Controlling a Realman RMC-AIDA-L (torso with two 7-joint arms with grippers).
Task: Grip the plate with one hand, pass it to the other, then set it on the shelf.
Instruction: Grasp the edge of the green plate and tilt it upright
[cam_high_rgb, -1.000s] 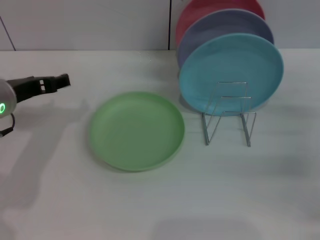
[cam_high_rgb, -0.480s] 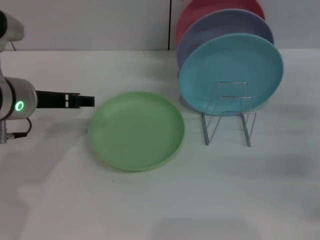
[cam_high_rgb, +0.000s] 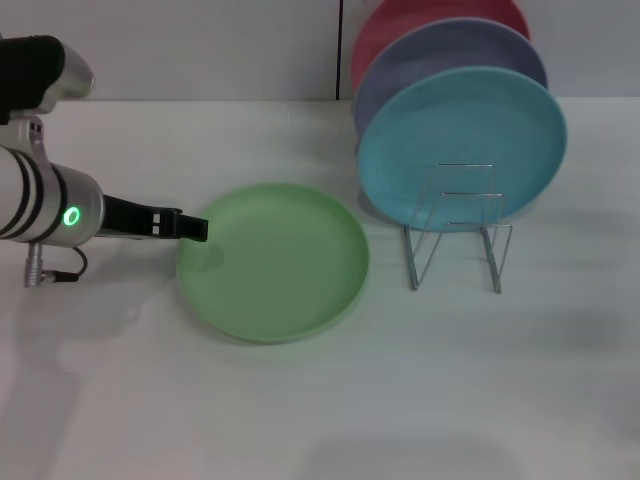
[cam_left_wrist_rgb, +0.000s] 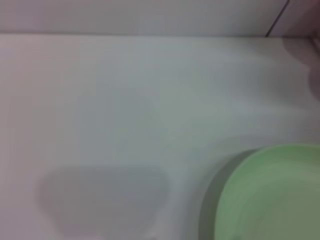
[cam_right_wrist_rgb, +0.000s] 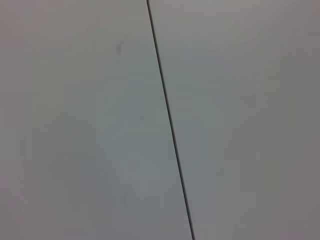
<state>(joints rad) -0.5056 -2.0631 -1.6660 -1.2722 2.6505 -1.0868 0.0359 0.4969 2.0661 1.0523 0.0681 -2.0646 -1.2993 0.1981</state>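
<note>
The plate (cam_high_rgb: 273, 261) lies flat, face up, round with no long axis, at nine o'clock of the shelf (cam_high_rgb: 458, 226); the left gripper (cam_high_rgb: 195, 229) meets its nine-o'clock rim; grip cannot be told.

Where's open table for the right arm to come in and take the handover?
Open: the table in front of the wire rack and the green plate, toward the robot. Crowded: behind the rack, where the turquoise plate and two others lean. The left gripper occupies the green plate's left rim.
</note>
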